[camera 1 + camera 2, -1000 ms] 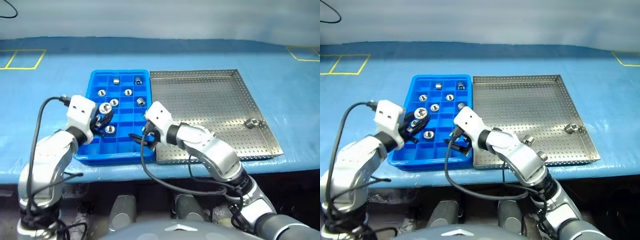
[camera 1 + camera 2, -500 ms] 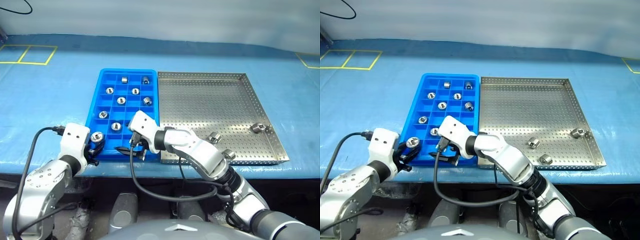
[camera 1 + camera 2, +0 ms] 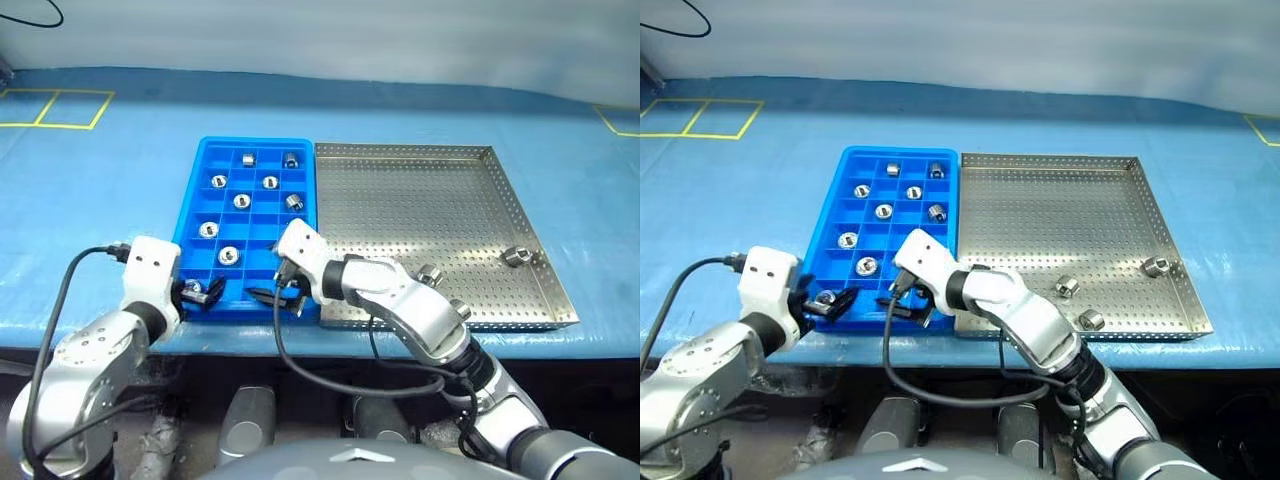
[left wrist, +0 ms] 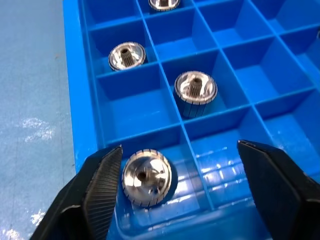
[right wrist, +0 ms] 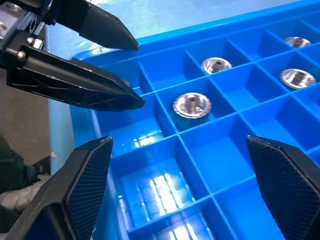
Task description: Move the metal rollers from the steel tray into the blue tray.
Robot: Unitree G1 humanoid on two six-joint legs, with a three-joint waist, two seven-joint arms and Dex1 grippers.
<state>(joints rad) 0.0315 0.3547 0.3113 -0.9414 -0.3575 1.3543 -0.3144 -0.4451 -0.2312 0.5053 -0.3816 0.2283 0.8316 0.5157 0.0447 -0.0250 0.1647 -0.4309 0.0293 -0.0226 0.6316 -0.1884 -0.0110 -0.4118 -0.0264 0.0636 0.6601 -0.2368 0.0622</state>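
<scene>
The blue tray (image 3: 265,143) lies left of the steel tray (image 3: 400,200), edge to edge. Several metal rollers (image 3: 241,200) sit in its compartments. Three more rollers (image 3: 516,256) lie in the steel tray's near right part. My left gripper (image 4: 179,148) is open over the blue tray's near left corner. One roller (image 4: 148,177) rests in that corner compartment between its fingers (image 4: 102,185), which do not grip it. My right gripper (image 5: 179,141) is open and holds nothing; it hangs over the blue tray's near edge (image 3: 280,297), close beside the left gripper.
Both trays sit on a blue-covered table (image 3: 100,190) near its front edge. Yellow tape lines (image 3: 50,110) mark the far left and far right of the cover. The two grippers' fingers stand only a short way apart over the blue tray's near row.
My left gripper was shut on a roller; it came down and back to the tray's near left corner, opened, and the roller now lies in the corner compartment. The camera view shifted early on.
</scene>
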